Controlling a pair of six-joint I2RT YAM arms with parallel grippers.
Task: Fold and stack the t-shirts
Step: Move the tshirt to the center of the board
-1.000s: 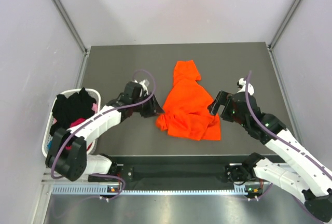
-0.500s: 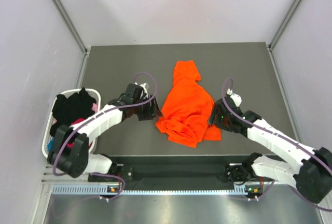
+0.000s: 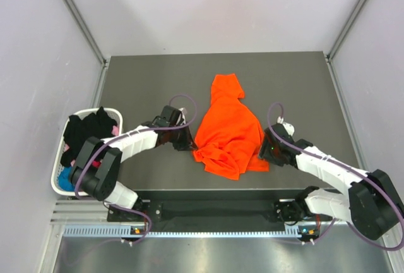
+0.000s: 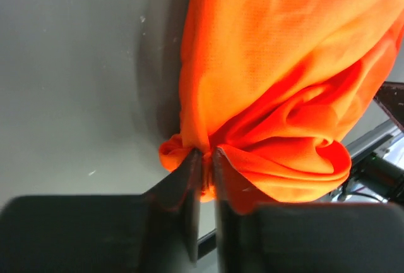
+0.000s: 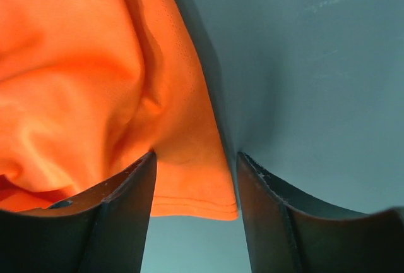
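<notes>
A bright orange t-shirt (image 3: 227,124) lies crumpled in the middle of the dark table (image 3: 145,83), with one narrow end pointing to the far side. My left gripper (image 3: 189,145) sits at its near left edge. In the left wrist view that gripper (image 4: 207,153) is shut on a bunched fold of the orange t-shirt (image 4: 271,64). My right gripper (image 3: 264,149) is at the shirt's near right corner. Seen from the right wrist, it (image 5: 196,158) stands open, and the hemmed corner of the t-shirt (image 5: 189,184) lies flat between the fingers.
A white basket (image 3: 115,112) stands off the table's left edge. It holds black t-shirts (image 3: 88,131), a bit of magenta cloth (image 3: 95,151) and blue cloth (image 3: 66,176). Grey walls enclose the table on three sides.
My left gripper has shut on the shirt's left edge and bunched it. My right gripper has come down low over the near right corner, its jaws narrower than before.
</notes>
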